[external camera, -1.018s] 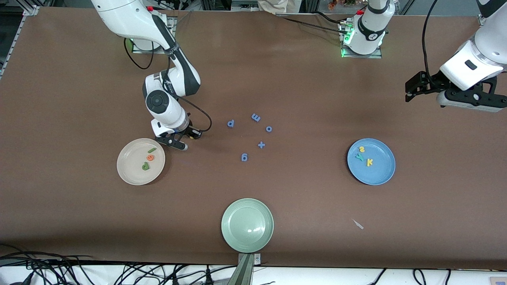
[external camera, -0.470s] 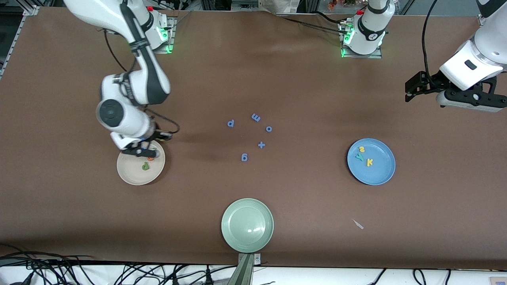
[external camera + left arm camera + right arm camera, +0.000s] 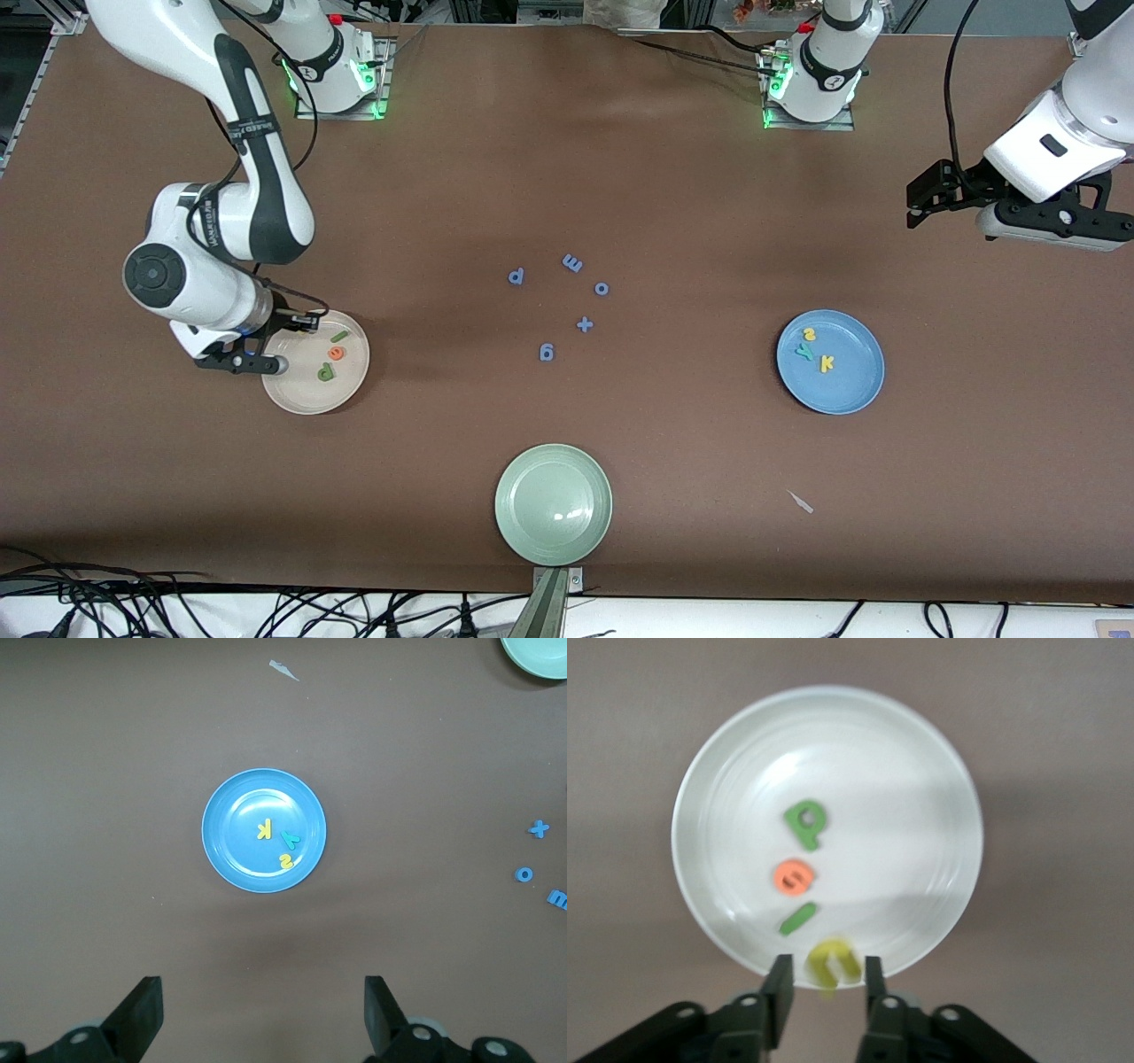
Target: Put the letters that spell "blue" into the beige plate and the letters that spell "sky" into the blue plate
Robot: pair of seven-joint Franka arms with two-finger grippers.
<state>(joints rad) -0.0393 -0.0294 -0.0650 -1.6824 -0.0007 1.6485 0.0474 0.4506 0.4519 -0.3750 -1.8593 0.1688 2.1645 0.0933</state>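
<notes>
My right gripper [image 3: 257, 363] hangs over the rim of the beige plate [image 3: 306, 394] at the right arm's end. Its jaws are open, and the yellow u [image 3: 833, 964] sits loose between them with a gap on each side. In the plate [image 3: 904, 797] lie the dark green p [image 3: 804, 822], orange e [image 3: 794, 877] and green l [image 3: 797, 919]. The blue plate [image 3: 855, 390] holds the yellow s [image 3: 809, 334], teal y [image 3: 804, 351] and yellow k [image 3: 827, 362]. My left gripper [image 3: 921, 199] waits open, high over the table's left-arm end, with nothing between its fingers [image 3: 142, 1014].
Several all-blue letters [image 3: 547, 353] lie scattered mid-table. A pale green plate [image 3: 554, 503] sits near the front edge. A small pale scrap [image 3: 801, 501] lies nearer the camera than the blue plate.
My right arm swung from beside the beige plate across it toward the right arm's end. Its jaws have widened off the yellow u. The left arm has not moved.
</notes>
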